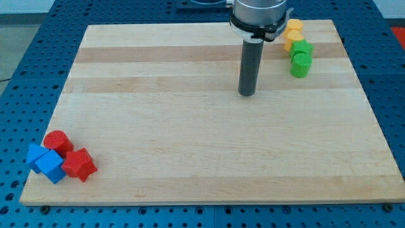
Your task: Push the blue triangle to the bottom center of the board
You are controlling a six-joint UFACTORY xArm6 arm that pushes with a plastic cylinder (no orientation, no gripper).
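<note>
The blue triangle [34,154] lies at the board's bottom left corner, at the left end of a tight cluster. A blue cube [50,166] touches it on the right. A red round block [57,142] sits just above them and a red star-shaped block [79,164] sits to the right of the blue cube. My tip [246,94] rests on the wooden board [209,145] in the upper middle, far to the upper right of the blue triangle and touching no block.
At the view's top right, two yellow blocks [293,34] and two green blocks [301,57] stand in a short column near the board's edge, just right of the rod. A blue perforated table [19,57] surrounds the board.
</note>
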